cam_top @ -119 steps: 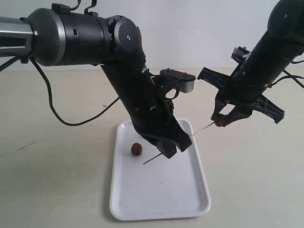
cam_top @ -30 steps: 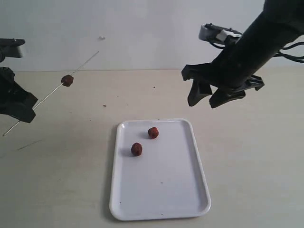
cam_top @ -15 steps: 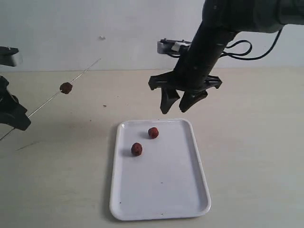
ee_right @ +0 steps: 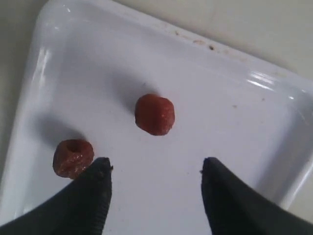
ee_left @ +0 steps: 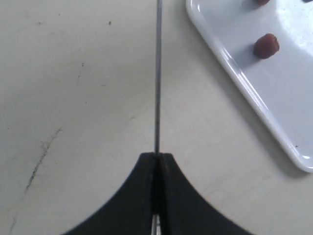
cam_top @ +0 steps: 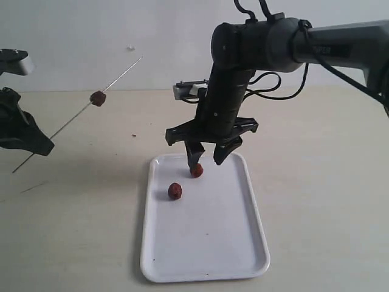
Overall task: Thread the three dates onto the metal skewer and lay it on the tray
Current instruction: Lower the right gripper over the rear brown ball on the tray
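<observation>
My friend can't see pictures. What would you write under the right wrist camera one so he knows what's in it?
An open end effector hangs over a white tray, with a round reddish date in view between its two black fingers. A second date, with a dent on top, lies close to one finger.

We count three dates: one date on the skewer, and two more, a second date and a third date, lying on the tray. We see one skewer, one tray and one bench. We count two claws, the left claw and the right claw, one on each of two arms, the left arm and the right arm.
</observation>
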Robot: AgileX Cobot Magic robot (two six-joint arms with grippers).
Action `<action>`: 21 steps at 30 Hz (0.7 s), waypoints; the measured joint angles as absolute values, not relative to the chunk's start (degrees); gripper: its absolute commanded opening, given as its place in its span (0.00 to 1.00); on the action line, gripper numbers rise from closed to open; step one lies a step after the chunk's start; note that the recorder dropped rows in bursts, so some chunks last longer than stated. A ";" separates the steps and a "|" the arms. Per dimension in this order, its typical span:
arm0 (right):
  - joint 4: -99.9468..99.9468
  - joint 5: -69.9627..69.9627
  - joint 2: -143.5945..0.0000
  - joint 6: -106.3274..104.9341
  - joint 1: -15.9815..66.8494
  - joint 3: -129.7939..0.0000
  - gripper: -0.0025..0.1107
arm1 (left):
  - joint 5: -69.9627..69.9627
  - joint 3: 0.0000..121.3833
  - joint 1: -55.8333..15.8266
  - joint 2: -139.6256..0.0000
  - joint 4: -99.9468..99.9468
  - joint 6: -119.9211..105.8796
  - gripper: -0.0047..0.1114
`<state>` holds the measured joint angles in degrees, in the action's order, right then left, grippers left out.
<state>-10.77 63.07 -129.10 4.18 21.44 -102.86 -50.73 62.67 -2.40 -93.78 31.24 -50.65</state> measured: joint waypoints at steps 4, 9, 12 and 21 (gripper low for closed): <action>-10.66 61.53 -129.77 4.45 21.79 -102.86 0.51 | -50.16 62.67 -2.40 -93.78 31.83 -51.52 0.04; -9.25 59.11 -131.12 6.37 22.63 -102.86 0.51 | -49.80 62.67 -2.40 -93.78 33.38 -53.13 0.04; -8.11 58.69 -132.20 7.24 22.63 -102.86 0.51 | -49.55 62.67 -2.40 -93.78 33.48 -53.34 0.04; -8.79 55.35 -134.40 7.48 22.63 -103.50 0.51 | -49.45 62.67 -2.40 -93.78 33.70 -53.34 0.04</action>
